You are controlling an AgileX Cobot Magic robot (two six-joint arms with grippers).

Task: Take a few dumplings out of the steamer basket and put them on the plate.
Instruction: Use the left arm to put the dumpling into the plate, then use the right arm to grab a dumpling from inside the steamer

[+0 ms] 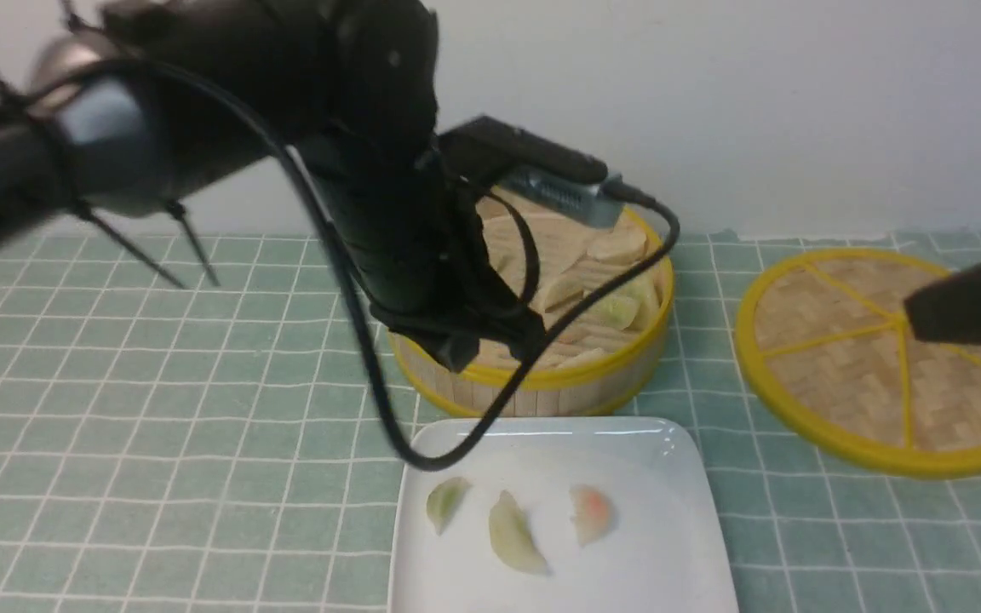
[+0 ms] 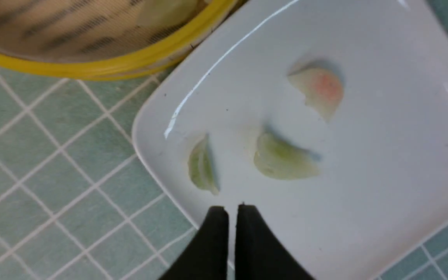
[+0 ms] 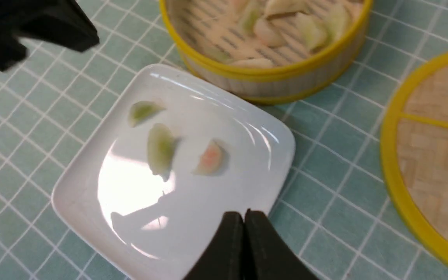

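Three dumplings (image 1: 514, 534) are lying on the plate (image 1: 678, 528), spaced apart in a loose row: a small green one (image 1: 446, 502) toward the robot's left, a longer pale green one (image 2: 282, 159) in the middle, a pink-tinted one (image 1: 590, 513) toward the right. None are touching each other or the rim. More dumplings (image 1: 618, 308) are sitting piled in the steamer basket (image 1: 627, 358), mostly whitish with a couple of pale green ones. The basket is standing just behind the plate, and their near edges are almost meeting. The left gripper (image 2: 228, 212) is hanging over the plate's left edge, near the small green dumpling. Its fingers are pressed almost together, only a thin slit is showing between them, and they are gripping nothing. How high it is sitting above the plate is hard to judge from these views. In the front view the left arm (image 1: 388, 170) is blocking the basket's left half, and a black cable (image 1: 354, 323) is looping down toward the plate's far corner. The right gripper (image 3: 244, 217) is also pressed closed and empty. From the front it is showing as a dark blur at the right edge, in front of the woven lid (image 1: 865, 366). That lid is lying flat to the right of the basket, apart from it. Everything is resting on a green checked cloth (image 1: 158, 426) with white grid lines.
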